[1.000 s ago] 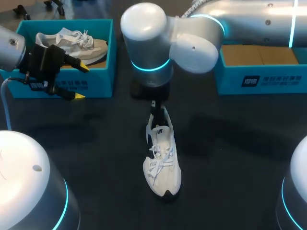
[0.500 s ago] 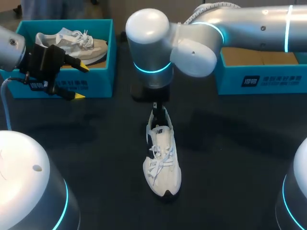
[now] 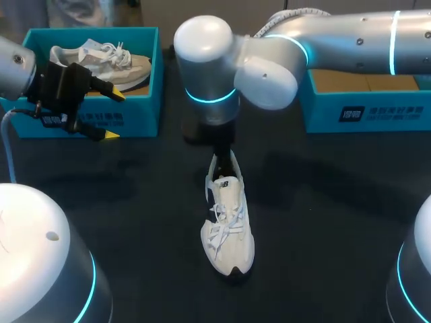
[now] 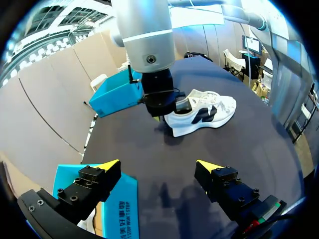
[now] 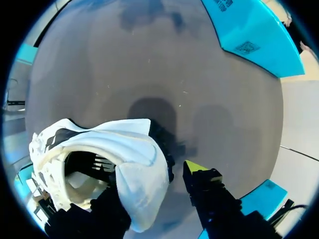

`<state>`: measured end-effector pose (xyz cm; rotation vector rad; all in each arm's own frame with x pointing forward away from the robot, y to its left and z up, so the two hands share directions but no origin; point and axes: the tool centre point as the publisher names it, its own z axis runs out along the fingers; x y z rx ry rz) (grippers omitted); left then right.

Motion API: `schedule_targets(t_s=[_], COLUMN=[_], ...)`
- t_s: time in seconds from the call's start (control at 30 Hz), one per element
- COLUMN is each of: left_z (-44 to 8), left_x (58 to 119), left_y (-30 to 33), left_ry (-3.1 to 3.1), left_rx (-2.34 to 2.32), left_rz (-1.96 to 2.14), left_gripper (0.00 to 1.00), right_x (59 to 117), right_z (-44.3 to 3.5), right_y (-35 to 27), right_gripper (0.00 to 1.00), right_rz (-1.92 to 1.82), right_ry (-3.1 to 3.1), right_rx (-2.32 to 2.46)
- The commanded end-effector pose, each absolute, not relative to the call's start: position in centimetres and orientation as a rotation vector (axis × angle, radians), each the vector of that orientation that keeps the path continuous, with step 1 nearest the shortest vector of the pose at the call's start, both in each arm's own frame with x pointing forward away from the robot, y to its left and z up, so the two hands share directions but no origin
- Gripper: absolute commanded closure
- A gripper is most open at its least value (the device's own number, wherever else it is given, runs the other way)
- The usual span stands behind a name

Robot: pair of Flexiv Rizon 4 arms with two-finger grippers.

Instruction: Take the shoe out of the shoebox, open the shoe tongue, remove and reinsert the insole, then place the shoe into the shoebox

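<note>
Two shoes: bench shoe [image 3: 227,225], boxed shoe [image 3: 101,59]. Two shoeboxes: left shoebox [image 3: 145,81], right shoebox [image 3: 367,111]. Left gripper [image 3: 113,115] jaws wide, empty; right gripper [image 5: 155,174] jaws apart, straddling the bench shoe's heel.

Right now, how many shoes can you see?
2. One shoe lies on the table near the middle; the other shoe sits in the left shoebox. The right shoebox is partly hidden.

the head view looks down from above and behind onto the tabletop [image 3: 323,222], with the white shoe [image 3: 227,225] at mid-range. the left wrist view looks past the left tool [image 4: 157,165] across the tabletop, the shoe well ahead. the right wrist view looks down from just above the shoe's heel; all three share the shoe.
</note>
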<state>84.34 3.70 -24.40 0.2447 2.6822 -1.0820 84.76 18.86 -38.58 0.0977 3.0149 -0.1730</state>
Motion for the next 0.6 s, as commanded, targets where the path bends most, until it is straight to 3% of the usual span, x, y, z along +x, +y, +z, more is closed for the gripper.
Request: schedule_targets(t_s=[0.03, 0.07, 0.2, 0.6], left_z=[-24.4, -24.4, -24.4, -24.4], left_x=[84.3, 84.3, 84.3, 84.3], left_y=[3.7, 3.7, 3.7, 3.7], left_ry=[2.684, 2.684, 2.684, 2.684], left_rx=[0.245, 0.245, 0.245, 0.245], left_rz=[-1.078, -1.078, -1.078, -1.078], left_gripper=[0.00, 0.00, 0.00, 0.00], right_x=[84.8, 84.7, 84.5, 83.9], right_z=[-39.5, -39.6, -39.8, -34.6], right_y=[19.3, 19.3, 19.1, 17.6], right_gripper=[0.58, 0.60, 1.00, 1.00], right_rz=[-0.189, -0.191, -0.202, -0.251], right_ry=[3.025, 3.027, 3.026, 2.970], right_rx=[0.100, 0.107, 0.144, 0.248])
